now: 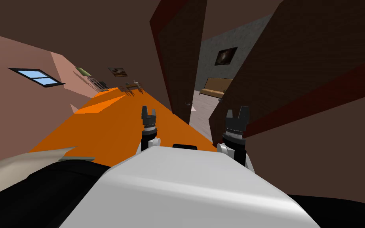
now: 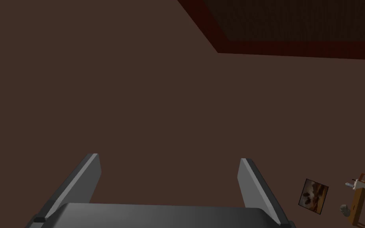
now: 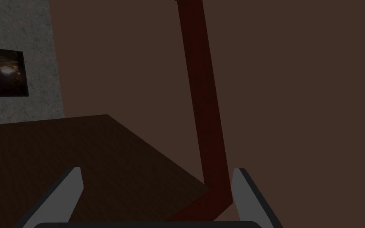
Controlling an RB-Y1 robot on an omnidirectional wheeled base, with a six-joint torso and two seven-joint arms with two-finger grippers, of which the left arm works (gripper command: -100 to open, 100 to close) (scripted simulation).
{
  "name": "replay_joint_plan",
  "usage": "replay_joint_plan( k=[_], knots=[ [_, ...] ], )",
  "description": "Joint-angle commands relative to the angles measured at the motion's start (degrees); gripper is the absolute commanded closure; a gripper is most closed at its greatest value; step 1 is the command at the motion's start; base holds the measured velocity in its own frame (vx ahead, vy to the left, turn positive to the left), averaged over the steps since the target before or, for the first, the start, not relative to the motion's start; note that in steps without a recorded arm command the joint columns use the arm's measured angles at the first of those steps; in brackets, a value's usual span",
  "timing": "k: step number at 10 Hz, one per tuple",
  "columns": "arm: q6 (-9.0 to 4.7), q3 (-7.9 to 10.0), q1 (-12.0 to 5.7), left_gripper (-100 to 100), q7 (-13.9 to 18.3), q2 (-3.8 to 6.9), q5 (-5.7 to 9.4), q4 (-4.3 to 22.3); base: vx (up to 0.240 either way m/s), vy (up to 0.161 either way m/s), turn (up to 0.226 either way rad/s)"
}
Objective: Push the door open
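Standing close to the doorway, the robot holds both arms low and forward, one to each side of the gap. The door [image 1: 181, 59], a dark wood leaf edged in dark red, stands ajar just ahead of the left gripper [image 1: 148, 109]. It is swung away, so its face runs nearly edge-on, and what looks like a small handle [image 1: 187, 103] sits near its edge by the gap.

Through the gap show a pale floor [image 1: 199, 114], a tan sofa [image 1: 216, 86] and a framed picture [image 1: 226, 56] on a grey wall [image 1: 211, 43].

The left gripper has its fingers spread with nothing between them. A push needs no grip, so that spread probably suits the job.

The right gripper [image 1: 237, 111] is likewise spread and empty. It sits close to a second dark wood panel [image 3: 78, 150] beside a dark red frame strip [image 3: 201, 99]. Whether that panel is a second leaf or part of the jamb I cannot tell, nor whether the blades touch it.

The opening looks narrow for the robot's body, so the task reads as partly done. The likely next need is to press the wood further inward, with contact kept far from the hinge side for leverage. One risk is a thin blade slipping into the slot between leaf and frame.
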Motion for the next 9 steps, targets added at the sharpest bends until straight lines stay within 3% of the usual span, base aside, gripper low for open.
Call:
replay_joint_plan(
  k=[1, 2, 9],
  knots=[
    [-0.28, -0.53, -0.67, -100, 0.18, 0.65, -0.05, 2.12, 0.073, 0.008, -0.031],
    [0.23, -0.53, -0.67, -100, 0.18, 0.65, -0.05, 0.97, 0.093, 0.029, -0.101],
    [-1.09, -2.05, -2.58, -100, 0.69, 2.11, -0.19, 8.16, 0.082, 0.021, -0.045]
  ],
)
